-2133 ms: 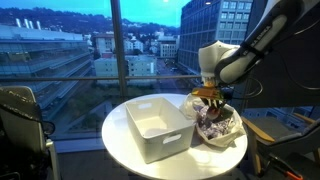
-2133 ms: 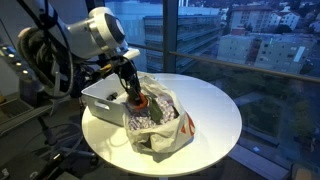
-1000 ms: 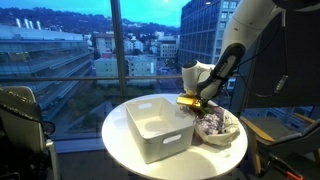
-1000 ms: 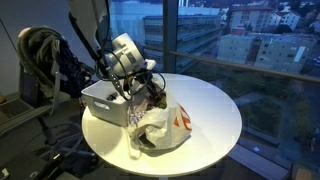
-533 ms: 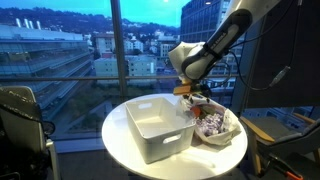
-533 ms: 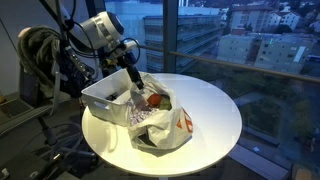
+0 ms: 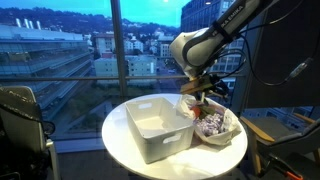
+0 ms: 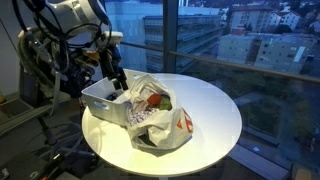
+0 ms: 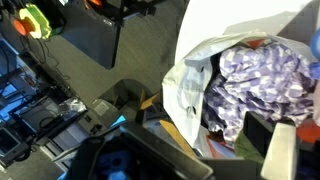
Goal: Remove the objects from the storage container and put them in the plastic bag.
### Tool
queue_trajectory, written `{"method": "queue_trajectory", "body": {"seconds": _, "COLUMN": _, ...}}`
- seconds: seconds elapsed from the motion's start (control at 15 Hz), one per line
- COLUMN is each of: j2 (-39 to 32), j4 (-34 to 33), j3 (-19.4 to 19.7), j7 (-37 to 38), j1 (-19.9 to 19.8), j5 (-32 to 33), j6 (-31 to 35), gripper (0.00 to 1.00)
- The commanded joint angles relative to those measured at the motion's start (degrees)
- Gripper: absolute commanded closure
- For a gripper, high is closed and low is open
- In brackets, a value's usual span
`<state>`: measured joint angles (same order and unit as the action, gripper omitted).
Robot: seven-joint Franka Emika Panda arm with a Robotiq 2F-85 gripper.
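The storage container (image 7: 150, 142) is a white bin on the round table, and a dark object shows inside it in an exterior view. Beside it lies the crinkly white plastic bag (image 7: 226, 136) (image 8: 172, 126) with red markings, its mouth open. The mottled purple cloth (image 7: 212, 124) (image 9: 255, 80) fills the bag, and a reddish-brown item (image 8: 153, 100) rests on top. My gripper (image 7: 197, 92) (image 8: 118, 85) hangs open and empty just above the gap between the bin and the bag. In the wrist view the bag (image 9: 190, 85) lies below my gripper (image 9: 200, 140).
The round white table (image 7: 118, 140) (image 8: 212, 110) stands before a tall window. A dark chair (image 7: 20, 115) sits beside the table. Cables and equipment (image 8: 40, 60) hang behind the bin (image 8: 98, 104). The table's edge runs close to the bag.
My gripper opened inside the bag and left the reddish-brown item there. It then rose out of the bag and shifted toward the bin.
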<state>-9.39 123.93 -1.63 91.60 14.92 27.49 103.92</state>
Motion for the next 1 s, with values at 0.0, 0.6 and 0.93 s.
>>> {"method": "queue_trajectory", "body": {"seconds": 0.0, "j2": 1.54, "j4": 6.34, "j3": 0.19, "j7": 3.71, "j1": -3.92, "j5": 0.74, "j6": 5.43, "gripper": 0.0}}
{"method": "queue_trajectory", "body": {"seconds": 0.6, "j2": -7.19, "j4": 10.22, "j3": 4.37, "j7": 6.14, "j1": -9.04, "j5": 2.31, "j6": 26.59, "gripper": 0.0}}
{"method": "queue_trajectory", "body": {"seconds": 0.93, "j2": -11.76, "j4": 9.11, "j3": 6.69, "j7": 5.6, "j1": -8.2, "j5": 1.97, "j6": 26.35, "gripper": 0.0}}
